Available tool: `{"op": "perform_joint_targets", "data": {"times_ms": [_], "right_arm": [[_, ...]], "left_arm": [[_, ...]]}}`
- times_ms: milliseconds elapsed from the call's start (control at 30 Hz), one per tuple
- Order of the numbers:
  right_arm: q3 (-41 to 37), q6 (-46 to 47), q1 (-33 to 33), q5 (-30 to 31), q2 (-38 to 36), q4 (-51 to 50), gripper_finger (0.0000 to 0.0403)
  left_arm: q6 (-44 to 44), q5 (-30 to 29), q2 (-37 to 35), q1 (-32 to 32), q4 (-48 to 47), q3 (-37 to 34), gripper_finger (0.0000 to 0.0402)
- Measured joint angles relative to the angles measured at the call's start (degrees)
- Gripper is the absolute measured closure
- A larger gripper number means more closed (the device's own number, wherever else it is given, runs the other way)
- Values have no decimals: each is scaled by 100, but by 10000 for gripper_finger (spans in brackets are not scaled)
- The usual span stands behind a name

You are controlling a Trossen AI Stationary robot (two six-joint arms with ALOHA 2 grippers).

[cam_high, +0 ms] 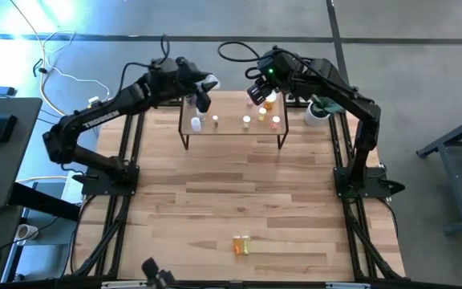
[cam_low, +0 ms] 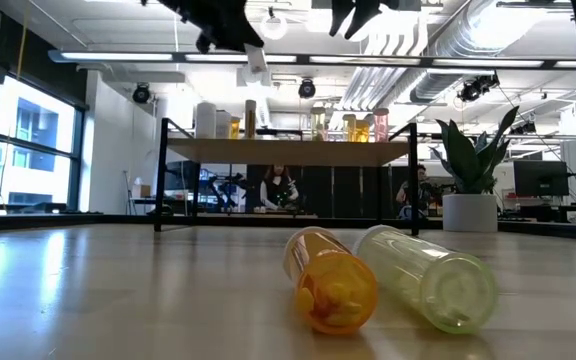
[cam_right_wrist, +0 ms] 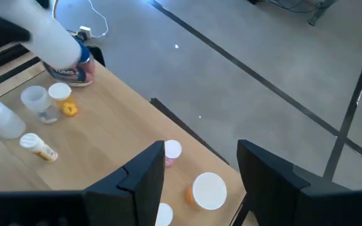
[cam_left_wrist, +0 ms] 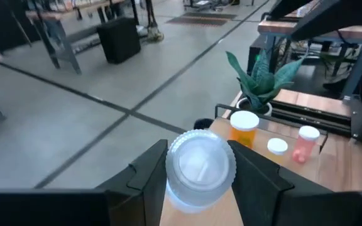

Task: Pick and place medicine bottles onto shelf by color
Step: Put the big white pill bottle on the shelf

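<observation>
Nowhere readable writing on bottles (cam_low: 388,275).

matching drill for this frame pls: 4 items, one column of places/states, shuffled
Items:
1. left hand
2. right hand
3. orange bottle
4. plant

Places/states:
A. lying on its side at the table's near edge
B. open, empty, over the shelf's right end
C. standing off the shelf's right end
D. gripping an opaque white, white-capped bottle

Pairs: 1-D, 2-B, 3-A, 4-C
</observation>
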Motion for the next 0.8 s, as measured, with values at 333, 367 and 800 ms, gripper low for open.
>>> {"op": "perform_joint_targets", "data": {"times_ms": [333, 367, 800], "right_arm": [[0, -43, -115, 3, 2, -1, 213], [0, -58, -129, 3, 2, -1, 213], [0, -167, -137, 5, 4, -3, 213]], "left_arm": [[-521, 17, 999, -121, -190, 421, 259], [-523, 16, 1093, -127, -187, 457, 259], [-634, 2, 1971, -166, -255, 585, 259]]}}
